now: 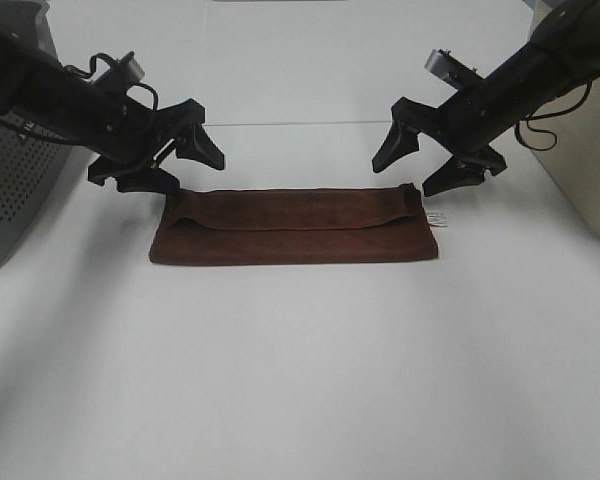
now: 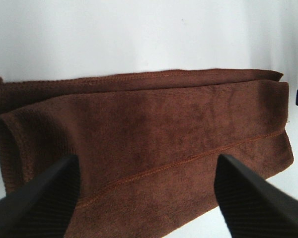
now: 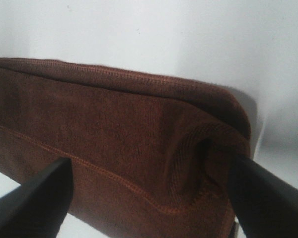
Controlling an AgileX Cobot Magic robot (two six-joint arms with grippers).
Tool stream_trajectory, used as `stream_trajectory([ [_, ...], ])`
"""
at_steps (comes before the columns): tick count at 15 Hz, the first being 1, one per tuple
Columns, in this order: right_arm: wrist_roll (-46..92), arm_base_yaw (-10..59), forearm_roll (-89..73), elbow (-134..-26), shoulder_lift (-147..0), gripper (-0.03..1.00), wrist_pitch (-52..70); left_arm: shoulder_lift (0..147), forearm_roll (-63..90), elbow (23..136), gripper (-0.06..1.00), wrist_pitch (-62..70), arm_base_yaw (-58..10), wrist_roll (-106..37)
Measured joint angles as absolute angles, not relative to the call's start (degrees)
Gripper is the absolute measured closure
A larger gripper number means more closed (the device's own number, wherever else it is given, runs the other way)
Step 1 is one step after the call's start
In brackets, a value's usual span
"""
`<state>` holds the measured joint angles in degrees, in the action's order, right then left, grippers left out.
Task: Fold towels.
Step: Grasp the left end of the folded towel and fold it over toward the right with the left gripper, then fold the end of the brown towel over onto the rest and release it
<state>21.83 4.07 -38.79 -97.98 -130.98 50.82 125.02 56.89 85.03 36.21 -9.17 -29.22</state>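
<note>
Lowering the left tool (image 1: 198, 175) and right tool (image 1: 402, 180), both with jaws apart above the far corners of the folded towel (image 1: 295, 230) on the tabletop (image 1: 300, 380), evenly, then pinching both layers together, probably for the neatest next fold.

- My left arm (image 1: 50, 95) and right arm (image 1: 525, 75) are matte black, with thin black cables (image 1: 108, 60) looping off them.
- My left gripper (image 1: 196, 173) and right gripper (image 1: 402, 180) have broad, tapering black fingers (image 2: 248, 198).
</note>
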Motion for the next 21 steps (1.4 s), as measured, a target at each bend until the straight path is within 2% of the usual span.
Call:
stream_trajectory([
  [5, 13.35, 4.07, -30.25, -98.15, -127.94, 0.16, 59.24, 123.24, 36.10, 85.26, 0.21, 36.78, -9.00, -11.06],
  [7, 10.89, 4.01, -26.36, -98.15, -127.94, 0.16, 60.16, 123.76, 32.20, 85.26, 0.21, 36.78, -8.82, -6.02],
  [10, 10.03, 4.01, -25.21, -98.15, -127.94, 0.16, 60.39, 127.83, 34.84, 85.26, 0.21, 36.55, -8.82, -5.90],
  [14, 9.97, 4.01, -25.10, -98.15, -127.94, 0.16, 59.64, 131.15, 48.82, 86.63, 0.23, 36.73, -8.82, -13.69],
  [15, 9.97, 4.01, -25.10, -98.15, -127.94, 0.16, 59.53, 131.61, 51.11, 86.69, 0.29, 36.96, -8.82, -15.18],
  [16, 9.97, 4.01, -25.10, -98.15, -127.94, 0.16, 59.42, 132.07, 51.91, 86.69, 0.39, 37.36, -8.82, -15.87],
  [18, 9.97, 4.01, -25.10, -98.15, -127.94, 0.16, 59.19, 132.70, 51.39, 86.57, 0.77, 37.87, -8.82, -16.16],
  [19, 9.97, 4.01, -25.10, -98.15, -127.94, 0.16, 59.13, 132.75, 50.13, 86.52, 0.89, 38.16, -8.82, -15.93],
  [21, 9.97, 4.01, -25.10, -98.15, -127.94, 0.16, 59.13, 131.95, 45.49, 86.52, 0.91, 38.90, -8.82, -12.43],
])
